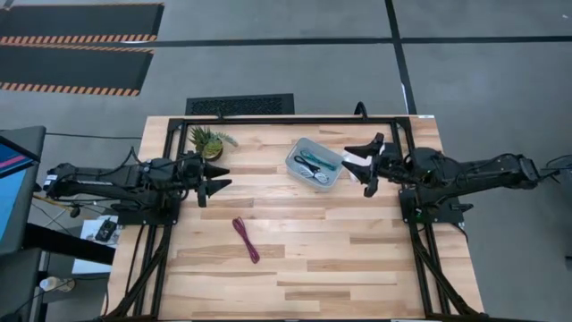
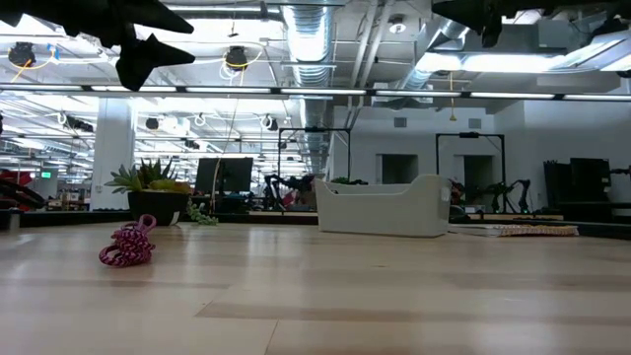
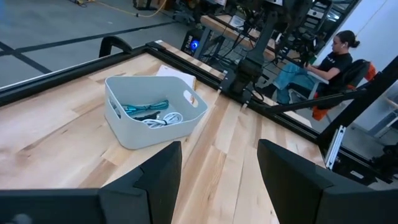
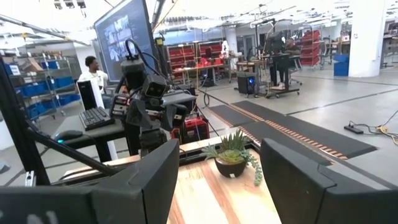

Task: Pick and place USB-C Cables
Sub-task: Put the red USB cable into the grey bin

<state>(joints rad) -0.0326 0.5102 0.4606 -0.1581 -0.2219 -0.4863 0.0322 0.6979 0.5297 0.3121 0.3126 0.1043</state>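
Note:
The maroon-red cable (image 1: pixel 246 240) lies stretched on the table's middle, toward the near edge; in the low view it shows as a small bundle (image 2: pixel 128 245). The pale bin (image 1: pixel 315 164) stands on the far right part of the table and holds the teal cable (image 3: pixel 144 107), the white-grey cable (image 3: pixel 166 120) and a dark one between them. My left gripper (image 1: pixel 217 176) hovers open above the table's left part, left of the bin. My right gripper (image 1: pixel 367 165) hovers open just right of the bin. Neither touches anything.
A small potted plant (image 1: pixel 209 141) stands near the far edge, close to my left gripper. A flat white sheet (image 1: pixel 355 159) lies right of the bin. A black frame (image 1: pixel 295 120) runs round the table's edges. People sit at desks beyond the table.

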